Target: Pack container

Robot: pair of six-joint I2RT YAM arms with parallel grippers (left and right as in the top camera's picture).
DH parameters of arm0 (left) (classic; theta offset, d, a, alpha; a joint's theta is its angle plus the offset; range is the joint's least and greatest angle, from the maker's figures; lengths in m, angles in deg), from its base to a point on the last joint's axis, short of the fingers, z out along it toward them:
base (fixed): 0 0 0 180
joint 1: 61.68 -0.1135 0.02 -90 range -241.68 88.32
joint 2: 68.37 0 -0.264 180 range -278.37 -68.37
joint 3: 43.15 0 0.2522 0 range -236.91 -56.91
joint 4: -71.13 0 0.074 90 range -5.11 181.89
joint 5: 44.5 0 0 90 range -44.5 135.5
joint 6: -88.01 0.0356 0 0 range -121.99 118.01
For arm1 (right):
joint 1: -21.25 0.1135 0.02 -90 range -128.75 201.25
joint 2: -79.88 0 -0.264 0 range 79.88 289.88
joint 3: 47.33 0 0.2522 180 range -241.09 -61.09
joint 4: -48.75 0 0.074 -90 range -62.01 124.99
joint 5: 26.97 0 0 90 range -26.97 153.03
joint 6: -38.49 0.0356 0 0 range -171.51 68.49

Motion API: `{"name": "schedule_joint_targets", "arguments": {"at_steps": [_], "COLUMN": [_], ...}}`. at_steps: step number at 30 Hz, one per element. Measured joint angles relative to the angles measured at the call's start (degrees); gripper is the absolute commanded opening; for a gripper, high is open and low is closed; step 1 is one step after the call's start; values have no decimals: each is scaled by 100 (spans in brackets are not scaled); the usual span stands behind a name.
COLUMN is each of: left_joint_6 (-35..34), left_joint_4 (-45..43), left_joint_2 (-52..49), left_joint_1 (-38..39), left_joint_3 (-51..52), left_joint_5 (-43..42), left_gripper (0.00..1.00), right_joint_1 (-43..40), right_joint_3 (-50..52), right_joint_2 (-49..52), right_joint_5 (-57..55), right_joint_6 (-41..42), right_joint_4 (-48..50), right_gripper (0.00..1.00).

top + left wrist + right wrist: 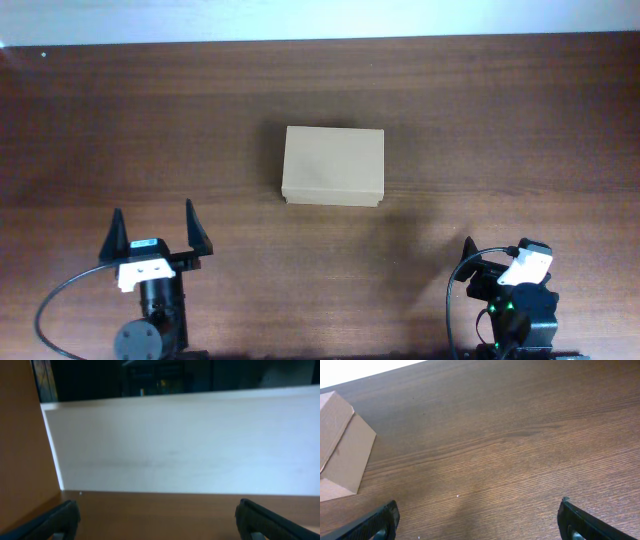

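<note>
The container (332, 165) is a small tan cardboard box with its lid shut, lying in the middle of the wooden table. It also shows at the left edge of the right wrist view (342, 447). My left gripper (154, 228) is open and empty near the front left, well short of the box; its fingers show in the left wrist view (157, 517). My right gripper (490, 262) sits at the front right, open and empty, with its fingers spread over bare wood in the right wrist view (477, 520).
The brown wooden table (500, 120) runs to a white wall at the back (175, 445). A wooden side panel (20, 435) stands at the left of the left wrist view.
</note>
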State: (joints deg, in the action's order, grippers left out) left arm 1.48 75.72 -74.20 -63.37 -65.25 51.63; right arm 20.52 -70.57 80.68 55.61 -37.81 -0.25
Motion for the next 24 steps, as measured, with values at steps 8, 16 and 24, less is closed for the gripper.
{"name": "schedule_joint_targets", "arguments": {"at_steps": [8, 16, 24], "left_joint_6": [0, 0, 0], "left_joint_4": [-31, 1215, 1318], "left_joint_2": [490, 509, 509], "left_joint_1": [13, 168, 168], "left_joint_3": [553, 741, 765], "left_joint_5": [-17, -31, -35], "left_gripper": [99, 99, 99], "right_joint_1": [0, 0, 0], "right_joint_3": [0, 0, 0], "right_joint_2": [0, 0, 0], "right_joint_5": [-2, -2, -2], "right_joint_6": [2, 0, 0], "right_joint_4": [0, 0, 2], "right_gripper": [99, 99, 99]}}
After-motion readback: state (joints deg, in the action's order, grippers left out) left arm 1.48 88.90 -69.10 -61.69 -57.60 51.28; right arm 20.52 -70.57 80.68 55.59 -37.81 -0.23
